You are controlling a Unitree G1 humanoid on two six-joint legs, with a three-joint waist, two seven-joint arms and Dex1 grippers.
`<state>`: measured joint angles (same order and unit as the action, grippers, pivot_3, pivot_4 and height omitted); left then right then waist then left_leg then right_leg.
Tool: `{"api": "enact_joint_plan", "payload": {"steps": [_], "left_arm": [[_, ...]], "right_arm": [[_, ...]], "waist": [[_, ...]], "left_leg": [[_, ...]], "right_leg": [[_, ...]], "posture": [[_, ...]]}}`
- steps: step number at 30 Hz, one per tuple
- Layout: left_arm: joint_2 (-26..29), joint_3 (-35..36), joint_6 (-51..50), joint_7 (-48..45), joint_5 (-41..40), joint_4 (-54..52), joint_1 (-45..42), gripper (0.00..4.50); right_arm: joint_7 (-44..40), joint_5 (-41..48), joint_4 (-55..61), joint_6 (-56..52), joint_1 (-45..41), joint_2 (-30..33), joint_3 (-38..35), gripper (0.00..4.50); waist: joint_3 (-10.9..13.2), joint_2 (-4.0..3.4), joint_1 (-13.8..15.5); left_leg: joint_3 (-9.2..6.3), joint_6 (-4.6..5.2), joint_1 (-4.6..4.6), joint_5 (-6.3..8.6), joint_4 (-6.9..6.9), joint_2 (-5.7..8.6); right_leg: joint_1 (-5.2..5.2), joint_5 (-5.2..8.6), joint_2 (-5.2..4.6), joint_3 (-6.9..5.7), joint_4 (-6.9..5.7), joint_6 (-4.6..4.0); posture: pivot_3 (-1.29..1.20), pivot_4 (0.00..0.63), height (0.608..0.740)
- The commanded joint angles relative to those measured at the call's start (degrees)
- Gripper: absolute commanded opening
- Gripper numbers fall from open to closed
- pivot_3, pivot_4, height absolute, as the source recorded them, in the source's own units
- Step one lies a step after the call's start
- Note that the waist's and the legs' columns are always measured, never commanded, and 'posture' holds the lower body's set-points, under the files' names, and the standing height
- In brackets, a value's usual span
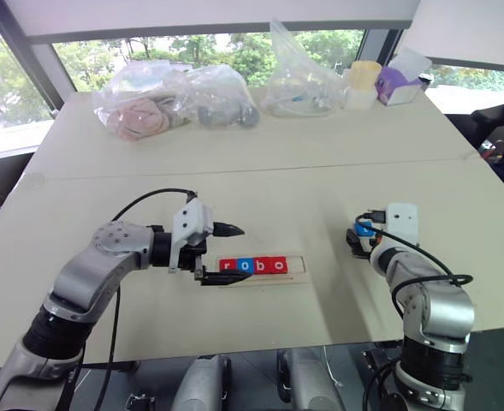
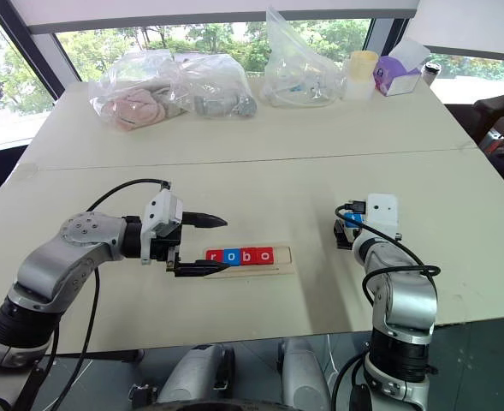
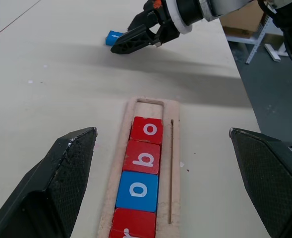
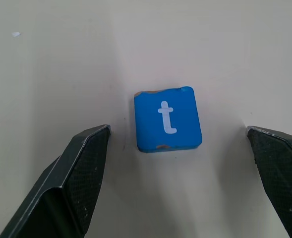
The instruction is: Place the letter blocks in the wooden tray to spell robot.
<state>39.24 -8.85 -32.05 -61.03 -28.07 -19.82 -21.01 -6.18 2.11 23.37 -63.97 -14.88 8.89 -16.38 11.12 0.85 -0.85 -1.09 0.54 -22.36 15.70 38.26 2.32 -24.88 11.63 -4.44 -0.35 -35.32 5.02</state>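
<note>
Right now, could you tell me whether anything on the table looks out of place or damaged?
The blue t block lies loose on the table, away from the wooden tray, between the open fingers of the right gripper. Its edges look chipped at the corners. The tray holds r, o, b, o, with its last slot empty. Nothing else stands out.

four blocks point(image 1: 252, 265) in wooden tray point(image 1: 299, 268); t block point(image 4: 167, 119) on table point(image 1: 320, 171), right of tray.

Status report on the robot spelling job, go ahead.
Both end effectors open: left at the tray's end, right straddling the t block on the table. Tray reads r, o, b, o; last slot empty. Nothing in the way.
</note>
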Motion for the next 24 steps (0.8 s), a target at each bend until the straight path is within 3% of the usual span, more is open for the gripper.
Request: {"api": "enact_joint_plan", "payload": {"steps": [1, 5, 6, 8, 13, 17, 24], "left_arm": [[0.6, 1.4, 0.2, 0.6, -0.4, -2.3, 0.2, 4.5], [1.1, 2.0, -0.3, 1.1, -0.6, -2.9, 0.8, 4.5], [1.1, 2.1, -0.4, 1.3, -0.6, -3.1, 0.9, 4.5], [1.1, 2.2, -0.4, 1.7, -0.7, -3.3, 1.2, 4.5], [1.2, 2.4, -0.5, 2.4, -0.9, -3.8, 1.6, 4.5], [1.1, 2.3, -0.3, 2.6, -0.9, -3.8, 1.8, 4.5], [-0.1, 0.9, 0.7, 1.5, -0.6, -1.9, 0.6, 4.5]], "right_arm": [[-0.6, 0.9, -4.3, 4.1, -1.6, 1.1, 0.9, 4.44], [-1.5, 1.3, -8.2, 6.3, -2.7, 2.6, 2.1, 4.44], [-1.8, 1.3, -8.8, 6.3, -2.8, 3.0, 2.8, 4.21], [-2.1, 1.0, -9.3, 6.3, -2.6, 3.9, 4.5, 3.61], [-2.0, 1.1, -7.0, 4.0, -0.9, 4.9, 6.3, 1.22], [-2.0, 1.7, -1.5, 0.1, 2.2, 5.3, 6.9, 1.24], [-2.7, 4.5, 19.5, -14.4, 12.5, 4.7, 6.4, 1.24]], "waist": [[0.0, 0.01, -0.1], [0.0, 0.02, -0.2], [0.0, 0.02, -0.2], [0.0, 0.02, -0.2], [-0.1, 0.07, 0.0], [-0.1, 0.06, 0.3], [-0.1, 0.06, 0.4]], "left_leg": [[0.0, 0.0, 0.0, 0.0, 0.0, 0.0], [0.0, 0.0, 0.08, 0.0, 0.0, 0.0], [0.0, 0.0, 0.08, 0.0, 0.0, 0.0], [0.0, 0.0, 0.08, 0.0, 0.0, -0.02], [-0.01, 0.0, 0.09, 0.0, 0.0, -0.02], [-0.06, 0.0, 0.08, 0.0, -0.01, -0.02], [-0.18, 0.01, 0.0, 0.01, -0.04, -0.01]], "right_leg": [[0.0, 0.0, 0.0, 0.0, 0.0, -0.01], [0.07, 0.0, 0.01, 0.01, -0.01, -0.01], [0.07, 0.0, 0.01, 0.01, -0.01, -0.01], [0.08, 0.01, 0.01, 0.01, -0.01, -0.02], [0.1, 0.02, 0.0, 0.01, 0.0, -0.04], [0.1, 0.03, 0.0, -0.01, 0.02, 0.0], [0.1, 0.07, -0.09, -0.05, 0.12, -0.01]], "posture": [[0.0, 0.15, 0.725], [0.0, 0.15, 0.725], [0.0, 0.15, 0.725], [0.0, 0.15, 0.725], [0.0, 0.15, 0.725], [0.0, 0.15, 0.725], [0.0, 0.15, 0.725]]}}
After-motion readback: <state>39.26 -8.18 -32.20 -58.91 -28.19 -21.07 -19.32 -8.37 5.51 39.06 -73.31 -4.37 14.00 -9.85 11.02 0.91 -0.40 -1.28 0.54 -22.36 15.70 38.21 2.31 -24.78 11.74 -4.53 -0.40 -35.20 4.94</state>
